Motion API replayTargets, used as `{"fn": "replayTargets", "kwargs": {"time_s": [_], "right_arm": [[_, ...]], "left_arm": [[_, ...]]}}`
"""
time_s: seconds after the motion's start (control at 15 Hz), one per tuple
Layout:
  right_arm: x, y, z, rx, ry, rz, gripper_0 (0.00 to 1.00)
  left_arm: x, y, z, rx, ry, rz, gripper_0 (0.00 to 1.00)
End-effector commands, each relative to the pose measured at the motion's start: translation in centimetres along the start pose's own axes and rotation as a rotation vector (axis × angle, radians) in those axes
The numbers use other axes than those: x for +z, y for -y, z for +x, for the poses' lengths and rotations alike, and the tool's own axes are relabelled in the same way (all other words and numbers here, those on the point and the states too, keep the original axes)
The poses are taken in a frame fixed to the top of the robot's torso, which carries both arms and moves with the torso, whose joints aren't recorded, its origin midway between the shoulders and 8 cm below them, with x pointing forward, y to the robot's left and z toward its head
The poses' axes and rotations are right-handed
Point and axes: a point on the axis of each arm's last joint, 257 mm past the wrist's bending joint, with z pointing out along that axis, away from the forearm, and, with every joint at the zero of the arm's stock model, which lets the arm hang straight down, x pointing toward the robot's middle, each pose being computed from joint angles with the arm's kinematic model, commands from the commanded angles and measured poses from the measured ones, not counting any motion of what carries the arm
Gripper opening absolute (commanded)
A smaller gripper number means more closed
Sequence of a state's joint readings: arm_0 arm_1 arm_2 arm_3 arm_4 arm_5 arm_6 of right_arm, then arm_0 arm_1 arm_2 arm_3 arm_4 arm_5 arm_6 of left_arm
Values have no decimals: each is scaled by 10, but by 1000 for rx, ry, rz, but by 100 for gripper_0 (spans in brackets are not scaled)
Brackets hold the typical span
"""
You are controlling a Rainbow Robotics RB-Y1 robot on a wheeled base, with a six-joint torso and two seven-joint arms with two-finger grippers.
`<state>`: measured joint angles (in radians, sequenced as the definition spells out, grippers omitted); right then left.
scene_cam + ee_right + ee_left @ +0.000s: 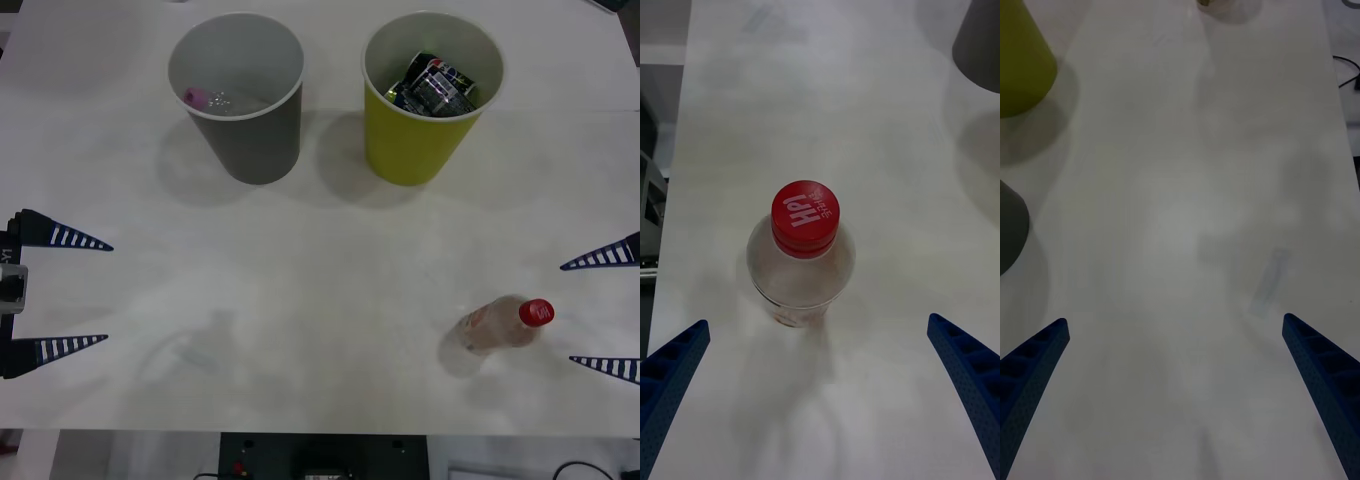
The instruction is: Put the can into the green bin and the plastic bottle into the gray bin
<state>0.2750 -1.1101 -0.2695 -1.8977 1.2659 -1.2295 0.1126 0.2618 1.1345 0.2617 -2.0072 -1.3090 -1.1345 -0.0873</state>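
Note:
The plastic bottle point(497, 326), clear with a red cap, stands upright on the white table at the near right. My right gripper point(570, 312) is open just to its right, apart from it. In the right wrist view the bottle point(801, 262) stands between and beyond the blue fingers point(674, 367). At the back right, the green bin point(425, 140) holds dark crushed cans point(440, 85). The gray bin point(250, 140) stands to its left. My left gripper point(103, 293) waits open at the table's left edge, with nothing between its fingers.
A clear pink-capped bottle point(200, 98) lies inside the gray bin. The white table point(300, 300) has bare surface between the two grippers. The left wrist view catches the sides of the green bin point(1022, 60) and the gray bin point(1009, 225).

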Motion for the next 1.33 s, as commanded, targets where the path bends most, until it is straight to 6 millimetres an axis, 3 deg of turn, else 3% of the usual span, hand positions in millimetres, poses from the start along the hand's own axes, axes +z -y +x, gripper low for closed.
{"fn": "replayTargets", "kwargs": {"time_s": [0.07,0.8,1.33], "right_arm": [[-1,-2,9,-27,30,18,100],[12,-23,35,144,207,80,100],[41,-24,43,247,350,125,100]], "left_arm": [[0,0,0,0,0,0,98],[0,0,0,0,0,0,98],[0,0,0,0,0,0,98]]}}
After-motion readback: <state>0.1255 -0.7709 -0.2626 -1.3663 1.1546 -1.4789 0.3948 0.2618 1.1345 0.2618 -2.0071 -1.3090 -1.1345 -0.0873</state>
